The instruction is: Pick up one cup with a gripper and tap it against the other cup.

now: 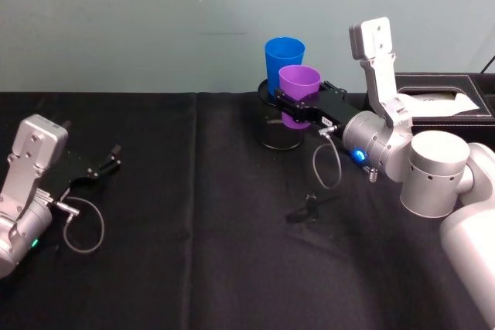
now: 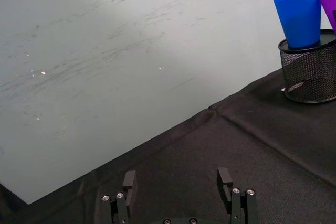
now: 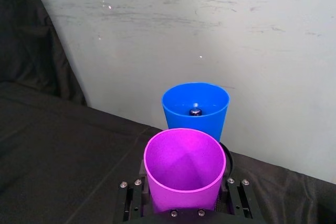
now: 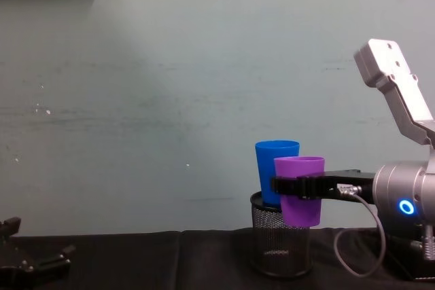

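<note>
Purple cup [image 1: 299, 83] held in right claw [image 1: 292, 110], white label [image 1: 328, 122] unreadable, beside blue cup [image 1: 284, 56].

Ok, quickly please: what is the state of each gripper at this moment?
Left gripper: open, holding nothing.
Right gripper: shut on the purple cup, held up beside the blue cup.

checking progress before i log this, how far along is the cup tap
Done: the right gripper is shut on the purple cup, lifted clear of the table. In hand: the cup hangs beside the blue cup, which stands on the mesh pen holder; contact can't be judged. Left: the tap. The left gripper lies open, far left.
</note>
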You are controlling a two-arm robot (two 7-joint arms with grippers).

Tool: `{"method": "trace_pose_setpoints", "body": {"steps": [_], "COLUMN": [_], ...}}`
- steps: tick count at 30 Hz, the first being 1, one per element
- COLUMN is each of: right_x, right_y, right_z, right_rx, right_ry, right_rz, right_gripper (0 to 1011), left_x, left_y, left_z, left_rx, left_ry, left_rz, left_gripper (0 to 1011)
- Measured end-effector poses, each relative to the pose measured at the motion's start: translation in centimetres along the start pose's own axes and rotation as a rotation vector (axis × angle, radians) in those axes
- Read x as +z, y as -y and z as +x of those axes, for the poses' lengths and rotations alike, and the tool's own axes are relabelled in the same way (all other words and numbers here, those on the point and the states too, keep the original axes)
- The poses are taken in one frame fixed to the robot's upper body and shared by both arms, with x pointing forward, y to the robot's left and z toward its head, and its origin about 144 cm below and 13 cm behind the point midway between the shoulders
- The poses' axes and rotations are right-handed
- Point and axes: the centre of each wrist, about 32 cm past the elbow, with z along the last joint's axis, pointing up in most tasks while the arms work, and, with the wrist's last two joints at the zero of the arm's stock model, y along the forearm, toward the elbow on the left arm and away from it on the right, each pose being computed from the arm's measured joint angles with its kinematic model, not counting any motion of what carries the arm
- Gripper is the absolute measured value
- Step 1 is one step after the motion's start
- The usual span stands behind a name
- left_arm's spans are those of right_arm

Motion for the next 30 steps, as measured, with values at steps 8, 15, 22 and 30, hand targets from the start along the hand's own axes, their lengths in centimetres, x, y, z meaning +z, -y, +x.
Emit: {"method": "trace_pose_setpoints", "body": {"steps": [8, 15, 22, 30], "right_x": [0.0, 0.0, 0.0, 0.0], "right_y": [0.0, 0.0, 0.0, 0.0], "right_z": [0.0, 0.0, 0.0, 0.0], "right_rx": [0.0, 0.0, 0.0, 0.0], "right_ry": [-0.001, -0.001, -0.001, -0.001], "right_rz": [0.0, 0.0, 0.0, 0.0], "right_gripper": [715, 715, 715, 716], "left_x": [0.0, 0.0, 0.0, 0.0], "left_y": [0.0, 0.0, 0.0, 0.0], "left_z": [0.0, 0.0, 0.0, 0.0], "left_rx": [0.0, 0.0, 0.0, 0.0], "left_ry": [0.0, 0.0, 0.0, 0.0], "left_rz": [0.0, 0.0, 0.0, 0.0], "left_gripper": [1000, 1000, 1000, 1000]}}
